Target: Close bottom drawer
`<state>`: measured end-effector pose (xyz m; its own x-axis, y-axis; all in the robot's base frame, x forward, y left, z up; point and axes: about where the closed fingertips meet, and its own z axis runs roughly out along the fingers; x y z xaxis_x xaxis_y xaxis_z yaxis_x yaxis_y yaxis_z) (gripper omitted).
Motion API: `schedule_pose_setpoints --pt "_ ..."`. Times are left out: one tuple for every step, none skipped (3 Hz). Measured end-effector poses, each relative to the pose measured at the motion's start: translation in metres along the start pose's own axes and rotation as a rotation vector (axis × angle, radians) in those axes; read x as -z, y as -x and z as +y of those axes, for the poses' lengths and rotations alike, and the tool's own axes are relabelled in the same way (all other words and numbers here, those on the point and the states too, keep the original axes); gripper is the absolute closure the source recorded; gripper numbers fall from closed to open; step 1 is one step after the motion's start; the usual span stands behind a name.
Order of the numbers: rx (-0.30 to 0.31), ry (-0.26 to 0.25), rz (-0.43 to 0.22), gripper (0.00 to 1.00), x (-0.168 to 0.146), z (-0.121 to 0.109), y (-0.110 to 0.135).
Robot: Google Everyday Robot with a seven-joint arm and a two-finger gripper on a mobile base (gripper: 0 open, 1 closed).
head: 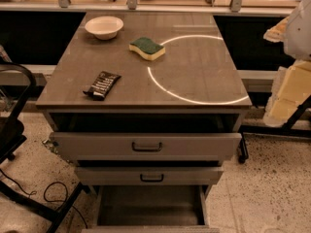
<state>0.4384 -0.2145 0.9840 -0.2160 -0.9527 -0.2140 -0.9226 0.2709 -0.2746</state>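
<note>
At the bottom edge of the view, bottom drawer [148,205] is pulled far out of the cabinet, dark plain inside showing, nothing visible in it, its front cut by the frame edge; task looks not started, whole closing push is left; just above it middle drawer [150,175] sits slightly forward, small dark handle facing the camera; above that top drawer [146,146] is out a bit too, dark gap over its front; floor left has a black chair [12,130] and a loose cable [53,193], both clear of the drawer path as far as I can see; on the surface [73,67] nearest is a dark snack packet [101,85], then a green-and-yellow sponge [146,48] touching a bright ring of light [194,69], then a white bowl [104,26] at the far left corner; end effector [286,33] seems to be part of the pale arm mass at the right edge, well above surface height, well apart from the bottom drawer; cannot tell whether it is wide or narrow; it has to get down low to the drawer front and press it in.
</note>
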Motion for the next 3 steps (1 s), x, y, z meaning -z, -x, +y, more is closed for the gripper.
schedule_pose_setpoints --pt "-0.001 -0.008 -0.001 0.00 -0.001 0.000 -0.001" --pt "-0.012 -0.034 -0.001 0.00 -0.015 0.001 -0.008" --pt "-0.031 -0.079 0.031 0.00 -0.047 0.010 -0.036"
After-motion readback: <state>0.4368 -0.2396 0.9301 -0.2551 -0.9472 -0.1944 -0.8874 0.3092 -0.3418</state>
